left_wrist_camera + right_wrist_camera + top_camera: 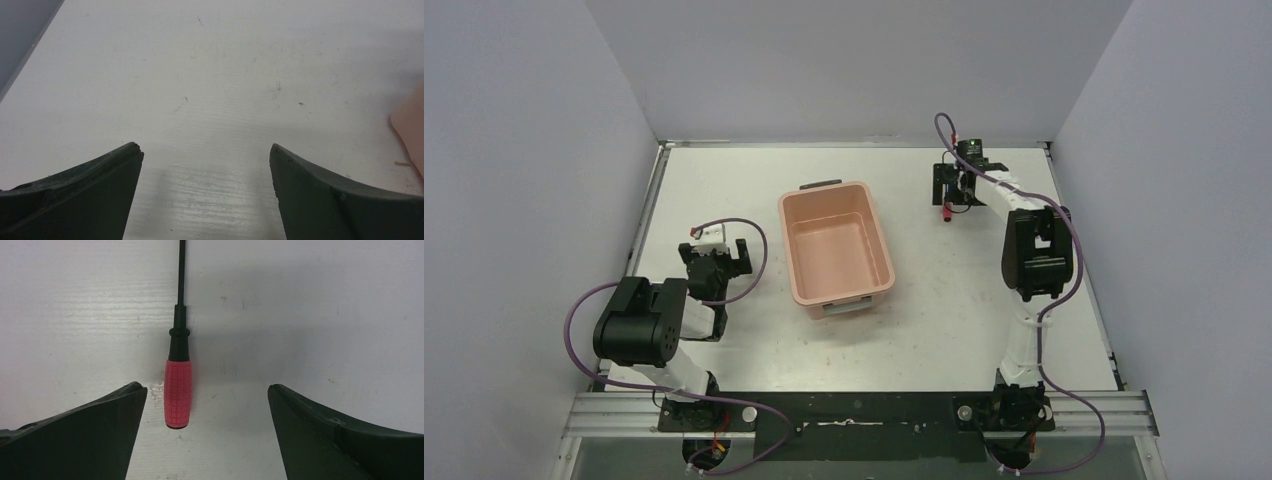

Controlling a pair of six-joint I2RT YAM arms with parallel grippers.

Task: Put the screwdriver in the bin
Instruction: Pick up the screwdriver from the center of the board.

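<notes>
at the far right of the table (pixel 924 300), the screwdriver (pixel 178 390) is seen lying flat, red handle toward the r. gripper (pixel 207 390), black shaft pointing away. the pincer is held low w/ fingers spread wide around the handle, which sits nearer one finger and isn't touched yet; prob. it's lined up this way so the thick handle gets pinched, not the thin shaft. the bin (pixel 836 250) is empty, well apart at centre. the l. gripper (pixel 206 150) is held beside the bin, also spread, nothing gripped.
</notes>
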